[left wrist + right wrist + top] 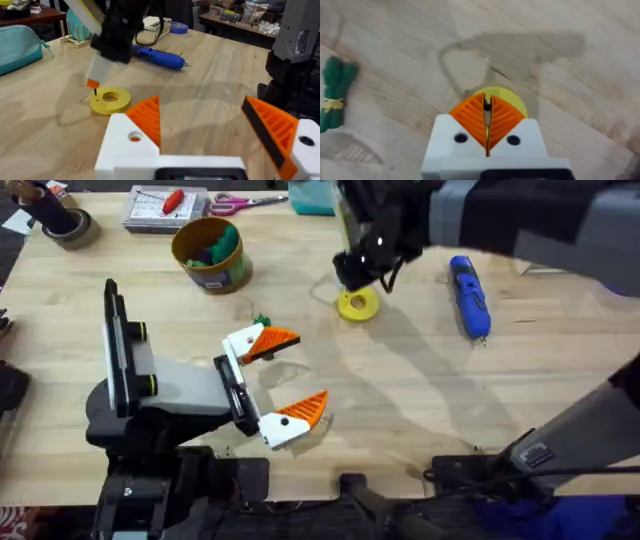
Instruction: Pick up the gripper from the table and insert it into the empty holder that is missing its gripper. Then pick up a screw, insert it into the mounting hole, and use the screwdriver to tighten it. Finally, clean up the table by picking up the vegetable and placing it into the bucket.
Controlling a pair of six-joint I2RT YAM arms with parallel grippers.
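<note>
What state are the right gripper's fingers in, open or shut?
Shut. In the right wrist view, the right gripper has its orange pads pressed together on a thin dark screw above the yellow ring.

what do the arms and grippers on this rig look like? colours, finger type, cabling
Both grippers have white angular finger mounts with orange ribbed wedge pads: the left gripper and the right gripper. Each white mount has a round screw hole. The left arm has a grey body with black links and small yellow marks. The right arm is grey and black, trailing a black cable.
</note>
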